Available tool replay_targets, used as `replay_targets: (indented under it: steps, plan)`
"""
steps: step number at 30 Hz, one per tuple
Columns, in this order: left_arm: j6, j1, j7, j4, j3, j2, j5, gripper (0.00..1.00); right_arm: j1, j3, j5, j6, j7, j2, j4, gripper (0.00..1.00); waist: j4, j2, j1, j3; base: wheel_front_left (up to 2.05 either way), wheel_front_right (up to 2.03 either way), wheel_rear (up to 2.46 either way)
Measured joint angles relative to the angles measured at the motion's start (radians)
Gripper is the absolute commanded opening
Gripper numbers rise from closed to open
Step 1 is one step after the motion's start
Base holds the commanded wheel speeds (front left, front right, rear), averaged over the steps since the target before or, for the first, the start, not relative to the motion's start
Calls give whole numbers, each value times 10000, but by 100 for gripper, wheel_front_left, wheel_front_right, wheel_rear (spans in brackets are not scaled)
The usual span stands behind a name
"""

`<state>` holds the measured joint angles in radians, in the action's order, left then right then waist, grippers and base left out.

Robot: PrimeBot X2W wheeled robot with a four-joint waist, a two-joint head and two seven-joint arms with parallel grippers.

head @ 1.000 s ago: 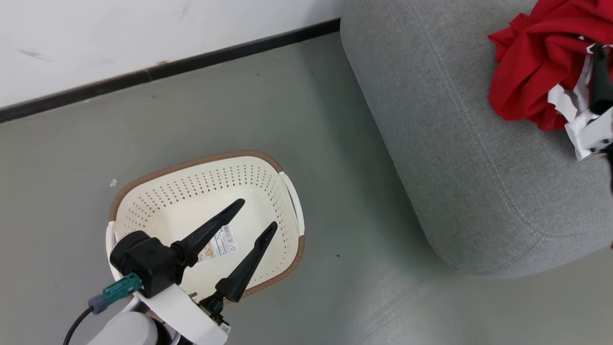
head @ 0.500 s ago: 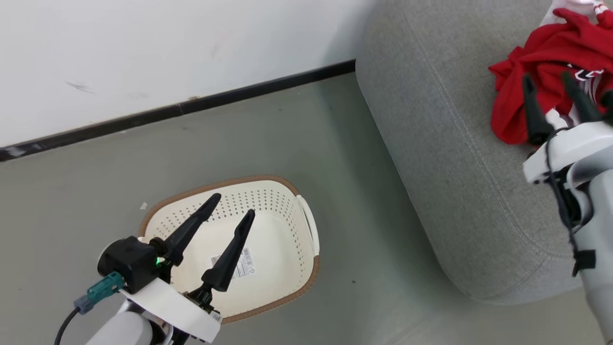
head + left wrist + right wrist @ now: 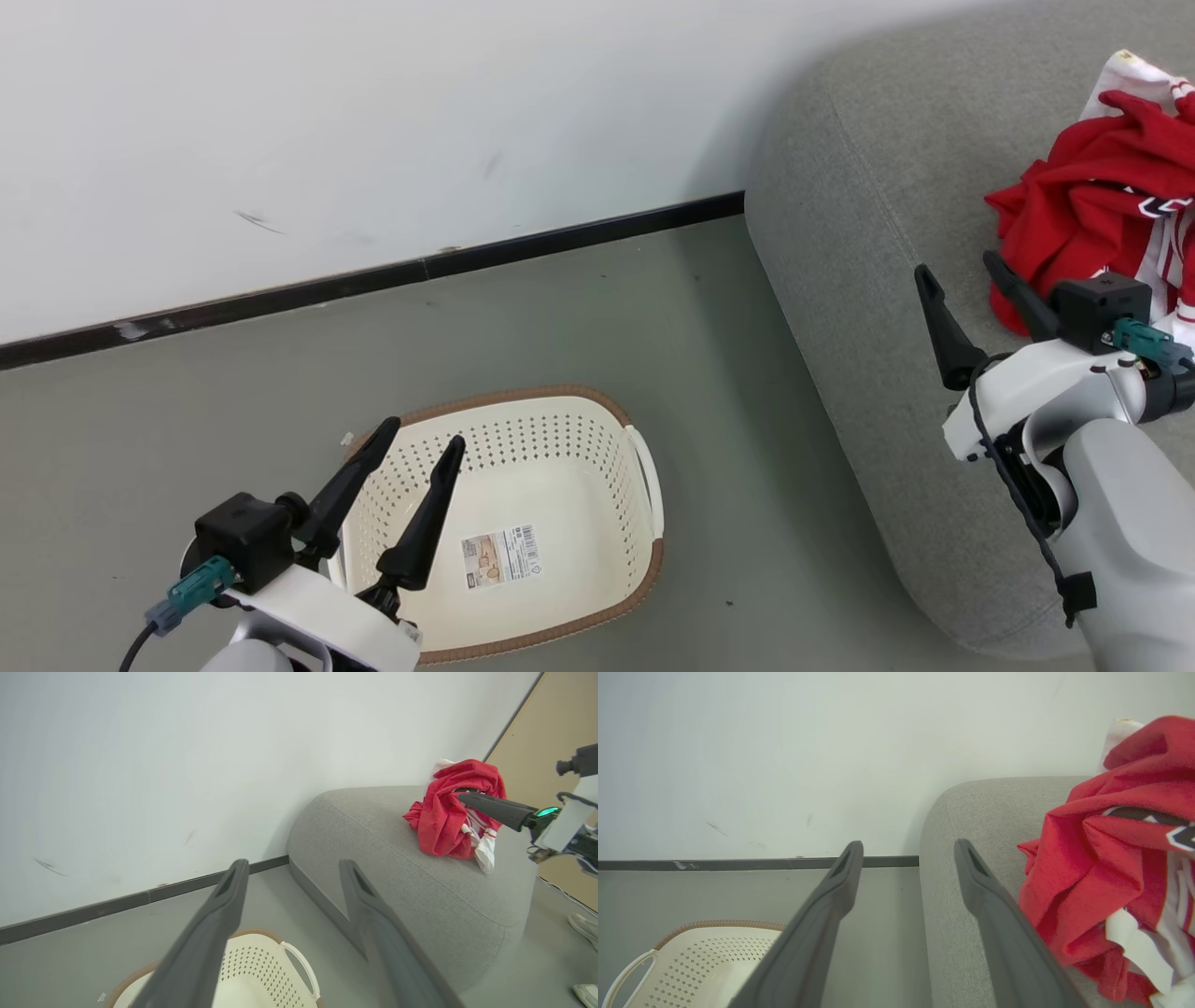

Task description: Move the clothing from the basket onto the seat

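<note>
— Red clothing (image 3: 1088, 219) with white stripes and trim: where does it lie?
— Bunched in a heap on the seat (image 3: 859, 280), the grey woven sofa, toward the right edge of the head view. A dark, white-edged print shows in one fold.
— And the right gripper (image 3: 954, 264)?
— Over the seat cushion, just beside the heap, its two dark fingers spread apart and gripping nothing. One finger overlaps the red cloth in the head view; whether it touches, I cannot tell.
— The basket (image 3: 523, 393)?
— On the grey floor (image 3: 187, 401), left of the seat and well apart from the clothing. It has cream perforated walls, a brown rim, a white handle on the side nearer the sofa, and a barcode label (image 3: 501, 557) on its bottom.
— The left gripper (image 3: 425, 433)?
— Above the basket's left part, fingers wide apart, holding nothing.
— Beyond that?
— A white wall (image 3: 373, 112) with a black baseboard (image 3: 560, 241) runs behind both basket and seat.
</note>
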<state>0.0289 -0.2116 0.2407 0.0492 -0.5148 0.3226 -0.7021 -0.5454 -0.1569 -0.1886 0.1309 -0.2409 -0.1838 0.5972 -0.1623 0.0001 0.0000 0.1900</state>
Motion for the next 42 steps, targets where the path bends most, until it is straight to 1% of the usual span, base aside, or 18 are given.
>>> replay_targets:
  steps: [6, 14, 19, 27, 35, 42]
  plan:
    - [-253, 118, 75, 290, 382, -102, -4, 100, 209, -228, -38, 0, -13, -33, -40, 100, 328, 0, 0, -354, 0, 0, 0]
    - [-301, 240, 75, 587, 495, -134, 81, 100, 540, -397, -192, 0, -67, -15, -61, 100, 745, 0, 0, -673, 0, 0, 0]
    - [-399, 327, 77, 713, 729, -272, 79, 100, 743, -454, -313, 0, -67, -13, -65, 100, 1064, 0, 0, -828, 0, 0, 0]
    - [-397, 343, 86, 1003, 1049, -418, 82, 100, 1016, -495, -389, 0, -67, 6, -67, 100, 1547, 0, 0, -1047, 0, 0, 0]
    - [-339, 343, 86, 1248, 1208, -575, 196, 100, 1411, -539, -497, 0, -67, 247, -178, 100, 1939, 0, 0, -1290, 0, 0, 0]
    - [-263, 346, 86, 1465, 1522, -784, 268, 100, 1752, -514, -600, 0, -69, 303, -364, 100, 2228, 0, 0, -1477, 0, 0, 0]
